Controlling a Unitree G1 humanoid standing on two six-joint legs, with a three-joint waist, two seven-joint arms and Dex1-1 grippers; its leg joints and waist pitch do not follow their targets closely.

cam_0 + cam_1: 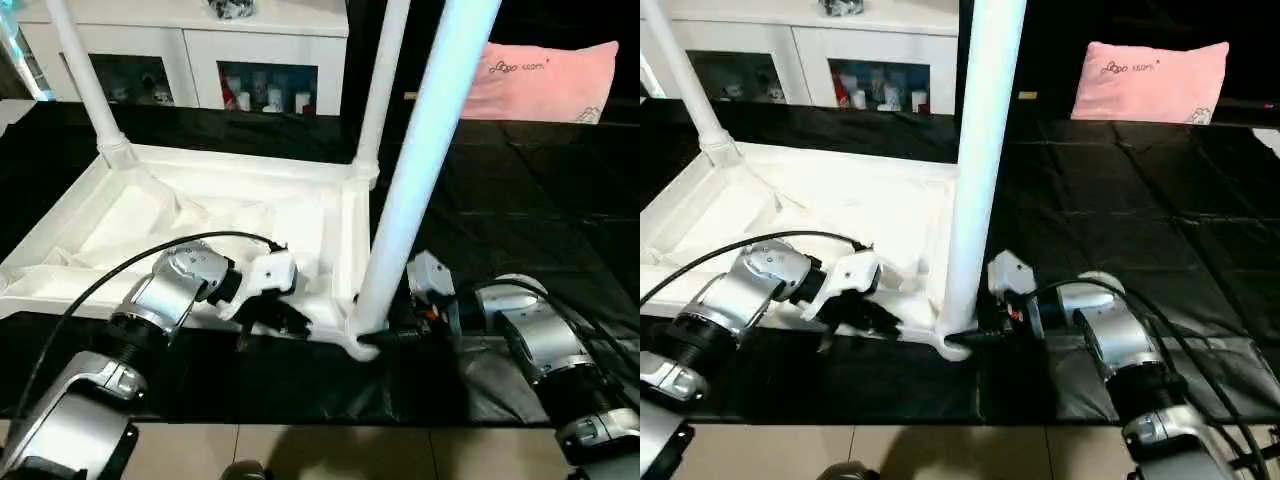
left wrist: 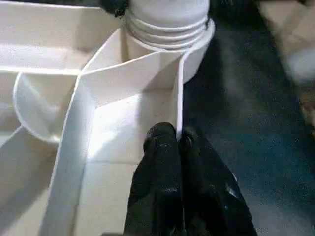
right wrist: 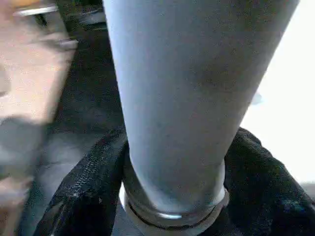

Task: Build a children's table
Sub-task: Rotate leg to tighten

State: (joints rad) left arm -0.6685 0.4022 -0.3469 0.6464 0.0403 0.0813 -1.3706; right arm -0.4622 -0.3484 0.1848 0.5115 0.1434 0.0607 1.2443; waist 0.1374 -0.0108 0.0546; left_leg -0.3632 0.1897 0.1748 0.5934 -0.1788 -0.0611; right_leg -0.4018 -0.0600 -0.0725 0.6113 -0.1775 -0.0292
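Near corner socket [image 2: 167, 34] holds a leg [image 1: 420, 170] upright — right gripper [image 1: 385, 338] grasps its base; left gripper [image 2: 170, 142] pinches the tabletop [image 1: 200, 215] rim beside it.

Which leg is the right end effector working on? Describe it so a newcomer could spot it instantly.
Find the upturned white tabletop on the black mat. Three white legs stand in its corner sockets. Yours is the near leg at the corner closest to the robot, held low by the right end effector; the other two stand at the far edge.
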